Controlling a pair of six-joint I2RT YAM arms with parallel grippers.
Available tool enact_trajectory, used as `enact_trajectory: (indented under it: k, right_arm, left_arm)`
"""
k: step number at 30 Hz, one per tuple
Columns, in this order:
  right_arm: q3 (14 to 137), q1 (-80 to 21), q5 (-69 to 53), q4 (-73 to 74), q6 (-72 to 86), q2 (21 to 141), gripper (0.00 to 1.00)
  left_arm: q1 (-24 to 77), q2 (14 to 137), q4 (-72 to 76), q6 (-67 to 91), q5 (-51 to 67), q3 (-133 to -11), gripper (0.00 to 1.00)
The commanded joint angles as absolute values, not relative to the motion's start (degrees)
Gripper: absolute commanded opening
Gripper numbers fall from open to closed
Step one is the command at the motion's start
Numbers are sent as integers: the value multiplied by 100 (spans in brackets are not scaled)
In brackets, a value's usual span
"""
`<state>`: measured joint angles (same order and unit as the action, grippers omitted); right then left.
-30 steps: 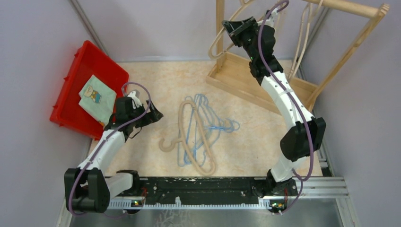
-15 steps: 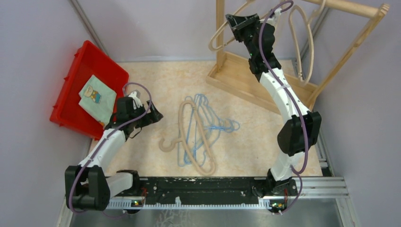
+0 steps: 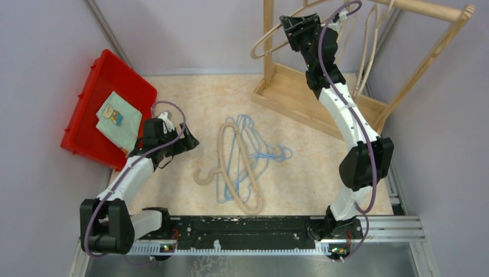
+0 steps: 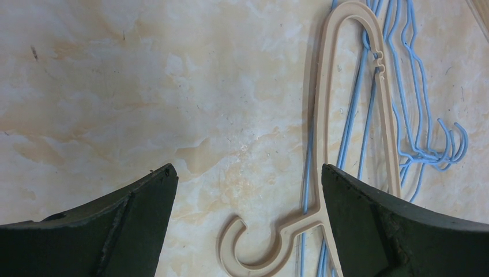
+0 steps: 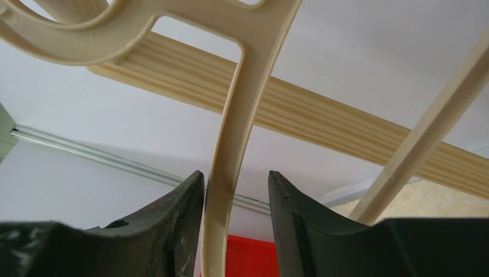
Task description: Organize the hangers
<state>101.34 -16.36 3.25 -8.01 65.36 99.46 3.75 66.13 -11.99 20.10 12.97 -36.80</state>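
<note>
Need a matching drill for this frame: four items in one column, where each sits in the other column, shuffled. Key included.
1. red bin
2. blue wire hangers
3. cloth
4. raised beige hanger

A. inside the bin
B. flat on the table, mid-scene
C. at the wooden rack, between the jaws of the right gripper
D. at the table's far-left edge

Pairs: 1-D, 2-B, 3-A, 4-C

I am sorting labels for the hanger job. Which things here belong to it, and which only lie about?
For the job: wooden rack, beige hanger at its rod, beige hanger on the table, blue wire hangers.
Lying about: red bin, printed cloth in it.
</note>
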Motion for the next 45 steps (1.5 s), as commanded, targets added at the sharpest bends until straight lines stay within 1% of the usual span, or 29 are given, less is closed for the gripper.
enact_trajectory:
  k: [1,5,8,16,21,26,31,33,37,41,45]
  right_arm:
    - [10574,-1704,457,-606,6139,9523,46]
    - [10745,-1855,677,-23,5700,9297,56]
    - [10893,-2027,897,536,5279,9220,59]
    - [10952,-2652,1914,1933,3962,8933,61]
    - [10693,-3233,2801,2328,3098,8561,62]
    - [10368,-4222,3941,2920,2173,8150,62]
    - [9575,-5178,4639,3786,2247,7648,62]
    - [9238,-5580,4597,4129,2315,7545,62]
    - [8459,-6054,3466,4414,2451,7575,61]
    - [7444,-6478,2563,4021,2610,7743,61]
    - [6924,-6752,1822,3429,2670,8048,60]
  left_arm:
    - [365,6644,-1040,1926,1375,-3643,100]
    - [368,6633,-1028,1949,1401,-3652,100]
    - [362,6619,-1028,1949,1434,-3662,100]
    - [367,6577,-1028,1968,1504,-3648,100]
    - [363,6578,-1028,1969,1556,-3632,100]
    - [367,6566,-1016,2005,1561,-3637,100]
    - [368,6572,-944,2080,1616,-3581,100]
    - [367,6584,-913,2099,1633,-3569,100]
    - [367,6625,-894,2125,1588,-3551,100]
    - [362,6649,-894,2159,1583,-3533,100]
    - [362,6641,-947,2142,1569,-3514,100]
